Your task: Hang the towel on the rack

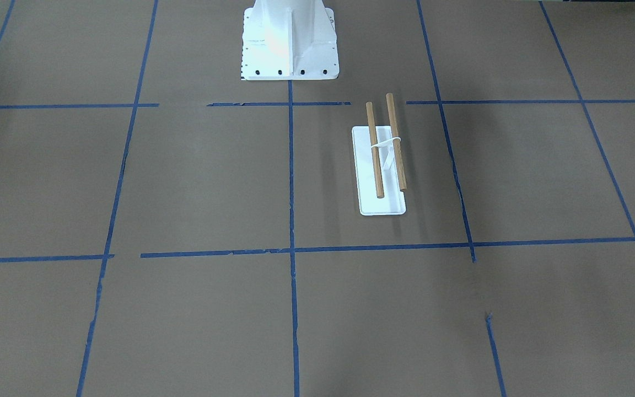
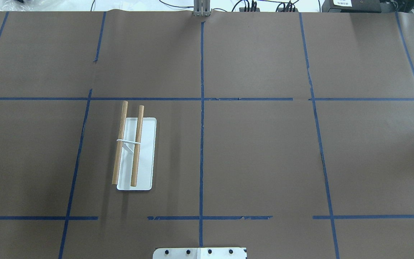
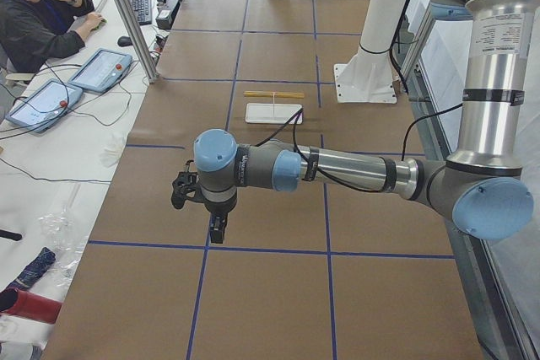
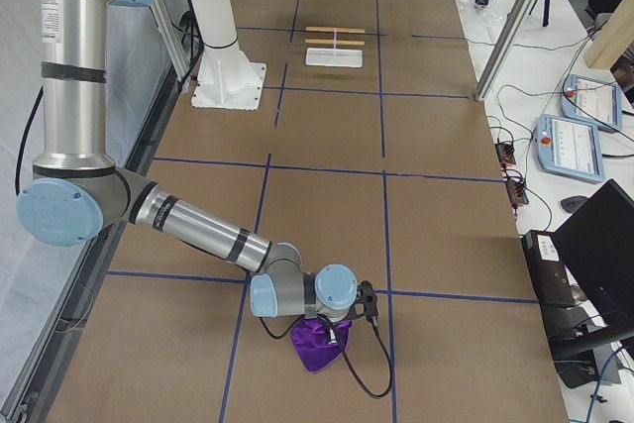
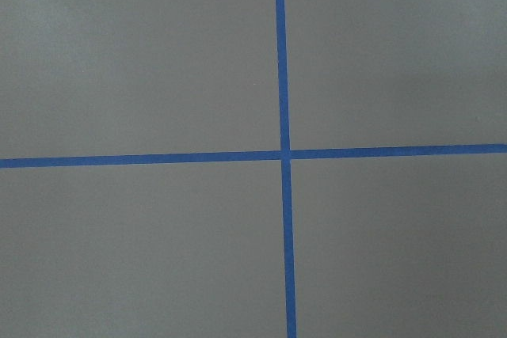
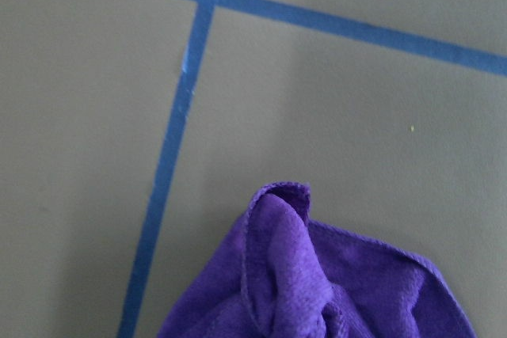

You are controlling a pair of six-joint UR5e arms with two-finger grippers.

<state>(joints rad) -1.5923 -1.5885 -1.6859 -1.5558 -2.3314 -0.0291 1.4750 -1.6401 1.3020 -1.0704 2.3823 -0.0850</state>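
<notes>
Right gripper point(image 4: 327, 322) sits over bunched towel point(image 4: 319, 346); grip state: can't tell. Rack point(image 4: 334, 56) well apart at 12 o'clock. Risk: shallow pinch on bunched folds slips mid-carry, or towel drapes lopsided and slides off rods point(image 4: 335, 29).

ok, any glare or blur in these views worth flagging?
Front-facing view: glare blows out the white bolted robot pedestal. Right wrist view: the crumpled purple cloth towel and blue tape line look slightly soft. Overhead view: the white-based rack with two wooden dowels is sharp, evenly lit.
</notes>
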